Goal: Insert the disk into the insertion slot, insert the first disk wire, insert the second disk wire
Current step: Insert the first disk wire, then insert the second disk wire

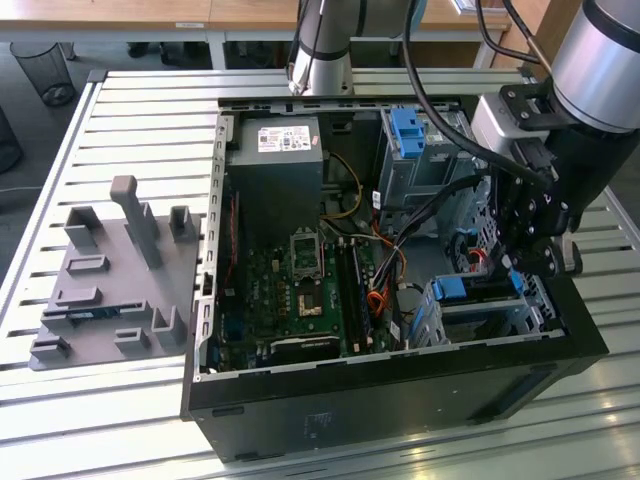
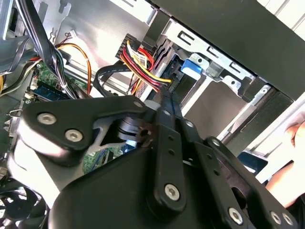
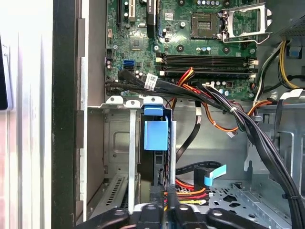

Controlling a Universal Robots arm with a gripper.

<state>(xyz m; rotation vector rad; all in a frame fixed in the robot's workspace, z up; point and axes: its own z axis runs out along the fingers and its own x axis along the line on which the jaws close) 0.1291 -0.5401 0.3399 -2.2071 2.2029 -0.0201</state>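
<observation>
- the disk [image 3: 156,133] is already sitting in the insertion slot [image 3: 116,143], blue carrier end facing out; in the exterior view it's in the PC case's [image 1: 400,390] near corner on that view's right [image 1: 452,288]
- the hand [image 3: 166,202] hangs right over that end of the slot, fingers pinched narrow, and I can't tell if anything's actually between them
- a red/yellow/black wire bundle [image 3: 188,193] runs right up to the fingertips, same in the second wrist view [image 2: 143,64]
- the motherboard [image 1: 300,290] lies just beside the slot
- the case stands on a slatted bench [image 1: 130,110], with a grey fixture block [image 1: 110,290] close beside it
</observation>
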